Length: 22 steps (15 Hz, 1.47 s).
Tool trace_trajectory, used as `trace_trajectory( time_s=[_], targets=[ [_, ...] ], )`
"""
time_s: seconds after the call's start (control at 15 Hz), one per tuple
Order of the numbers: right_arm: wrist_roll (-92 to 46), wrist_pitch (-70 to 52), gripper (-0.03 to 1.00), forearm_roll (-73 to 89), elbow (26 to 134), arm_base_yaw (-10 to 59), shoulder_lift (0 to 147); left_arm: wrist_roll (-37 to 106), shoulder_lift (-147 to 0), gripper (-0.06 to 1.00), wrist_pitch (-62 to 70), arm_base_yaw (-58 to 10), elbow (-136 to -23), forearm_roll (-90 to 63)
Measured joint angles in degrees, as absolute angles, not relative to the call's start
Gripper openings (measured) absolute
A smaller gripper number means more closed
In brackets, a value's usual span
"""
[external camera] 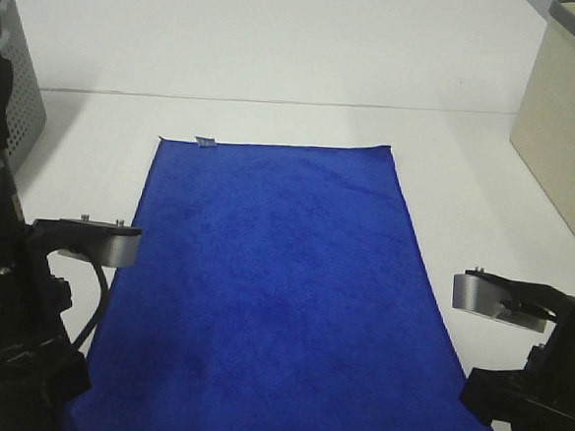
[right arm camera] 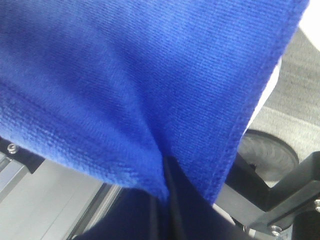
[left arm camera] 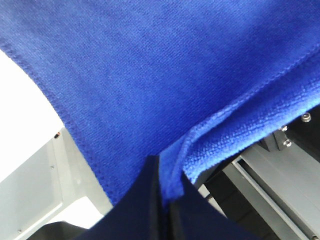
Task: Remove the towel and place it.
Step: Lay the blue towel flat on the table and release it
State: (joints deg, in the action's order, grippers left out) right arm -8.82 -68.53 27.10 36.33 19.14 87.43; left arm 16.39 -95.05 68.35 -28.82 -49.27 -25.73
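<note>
1 white surface [external camera: 467, 189] fills most of the high view, and 1 deep blue towel [external camera: 272, 293] lies spread flat along its middle, running from near the far edge down past the bottom of that view. The cloth looks smooth, with straight hemmed sides.

2 dark arms flank the near end of the towel: the left arm [external camera: 8, 324] at its left side and the right arm [external camera: 542, 391] at its right. A beige cabinet [external camera: 571, 117] stands at the far right of the surface, and a grey perforated box [external camera: 16, 73] at the far left, both well apart from the towel.

In the left wrist view, the left gripper [left arm camera: 165, 172] is closed tight on the towel's hem, which bunches into a fold between the black fingers. In the right wrist view, the right gripper [right arm camera: 167, 167] is likewise clamped on the towel's edge, the cloth draping away from the pinch. Bits of metal frame [right arm camera: 55, 200] show under the hanging cloth.

1 small tag [external camera: 205, 142] sticks out at the towel's far left corner.
</note>
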Motion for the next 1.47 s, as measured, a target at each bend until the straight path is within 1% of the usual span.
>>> trace_trajectory(
  time_s=[0.33, 0.4, 0.6, 0.8, 1.2, 1.47],
  targets=[
    [-10.3, -67.8, 0.02, 27.0, 36.4, 19.1, 98.0, 16.4, -99.6, 0.00, 68.3, -28.8, -49.3, -27.3],
    [-10.3, -67.8, 0.02, 27.0, 36.4, 19.1, 98.0, 16.4, -99.6, 0.00, 68.3, -28.8, -49.3, -27.3],
    [-11.6, -67.8, 0.02, 27.0, 39.6, 19.1, 103.9, 17.2, -104.9, 0.00, 68.3, -28.8, -49.3, -27.4],
    [-12.5, -67.8, 0.02, 27.3, 40.2, 19.1, 108.2, 17.9, -108.7, 0.00, 68.2, -28.8, -49.3, -28.0],
    [-14.2, -67.5, 0.02, 28.9, 40.7, 19.1, 113.6, 19.1, -112.4, 0.00, 68.2, -28.8, -49.4, -28.2],
    [-14.3, -66.5, 0.02, 29.2, 40.7, 19.1, 113.8, 19.2, -112.4, 0.00, 68.2, -28.8, -49.4, -28.2]
  ],
)
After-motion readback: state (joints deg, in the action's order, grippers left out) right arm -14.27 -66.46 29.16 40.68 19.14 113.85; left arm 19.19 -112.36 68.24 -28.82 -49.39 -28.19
